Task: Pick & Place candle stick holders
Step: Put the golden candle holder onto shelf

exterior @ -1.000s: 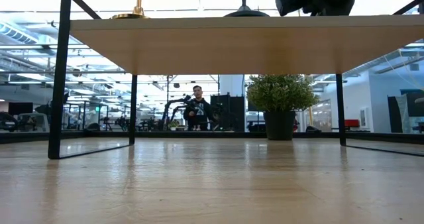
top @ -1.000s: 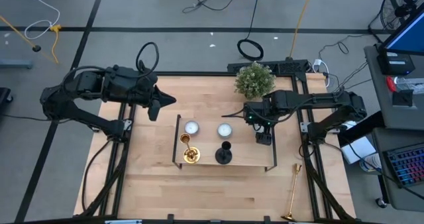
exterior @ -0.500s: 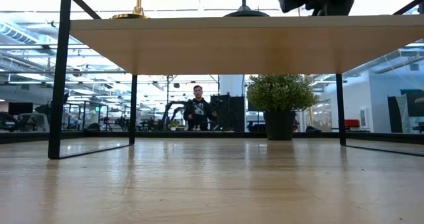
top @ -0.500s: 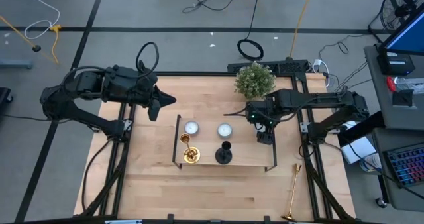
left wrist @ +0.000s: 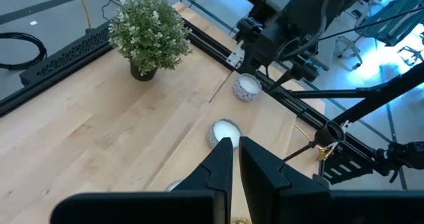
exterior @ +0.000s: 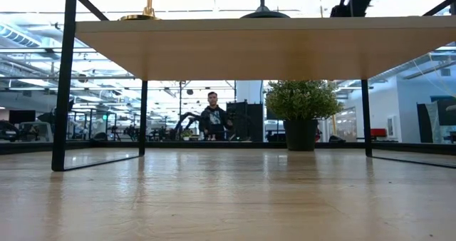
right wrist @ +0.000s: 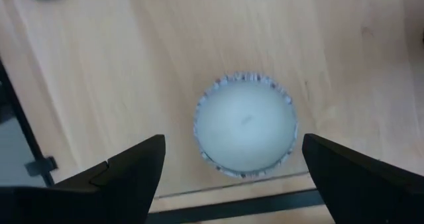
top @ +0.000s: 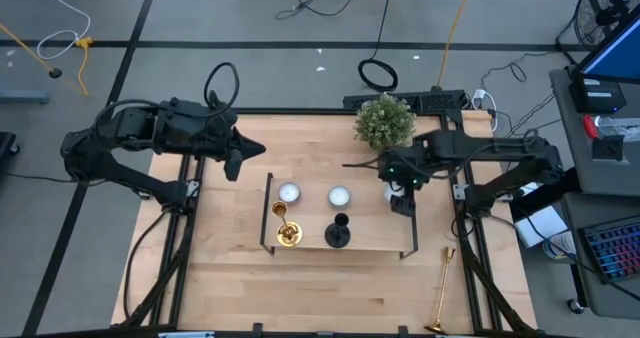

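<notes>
The right end effector, fingers spread, hovered above the black-framed wooden stand over a small white round candle. A gold candlestick lay beyond the stand; it risked grabbing the candle instead.

Potted plant at the table's far edge. Three white candles sit on a wooden stand. A person stands in the room behind.

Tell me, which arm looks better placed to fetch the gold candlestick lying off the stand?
Probably the right. The right gripper hangs open nearer the fallen gold candlestick; the left gripper waits shut across the table.
</notes>
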`<state>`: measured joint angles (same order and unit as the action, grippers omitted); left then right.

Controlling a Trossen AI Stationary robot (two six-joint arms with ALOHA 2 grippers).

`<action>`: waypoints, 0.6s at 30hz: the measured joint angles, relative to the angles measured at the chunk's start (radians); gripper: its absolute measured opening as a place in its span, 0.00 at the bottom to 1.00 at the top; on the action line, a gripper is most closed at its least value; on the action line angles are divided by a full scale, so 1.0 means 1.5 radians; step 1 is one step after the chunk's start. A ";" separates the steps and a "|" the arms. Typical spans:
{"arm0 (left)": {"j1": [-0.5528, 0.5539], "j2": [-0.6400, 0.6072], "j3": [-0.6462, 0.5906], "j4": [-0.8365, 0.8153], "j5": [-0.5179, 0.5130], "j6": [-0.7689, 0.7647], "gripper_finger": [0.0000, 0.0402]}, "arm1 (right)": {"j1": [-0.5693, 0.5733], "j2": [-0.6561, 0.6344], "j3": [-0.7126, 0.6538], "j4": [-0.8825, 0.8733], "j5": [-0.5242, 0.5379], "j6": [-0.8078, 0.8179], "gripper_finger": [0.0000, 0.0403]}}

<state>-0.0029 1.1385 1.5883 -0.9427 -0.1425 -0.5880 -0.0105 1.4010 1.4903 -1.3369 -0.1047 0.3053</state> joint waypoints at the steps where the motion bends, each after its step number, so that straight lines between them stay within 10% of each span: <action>1: 0.000 0.000 0.000 0.002 0.000 0.000 0.08 | 0.000 0.000 0.007 0.004 0.000 0.000 0.87; 18: 0.000 0.000 0.000 0.008 0.006 0.001 0.08 | 0.000 -0.002 0.070 0.221 -0.002 0.061 0.87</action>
<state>-0.0027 1.1385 1.5883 -0.9306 -0.1334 -0.5858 -0.0103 1.3983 1.5948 -1.0059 -0.1070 0.3971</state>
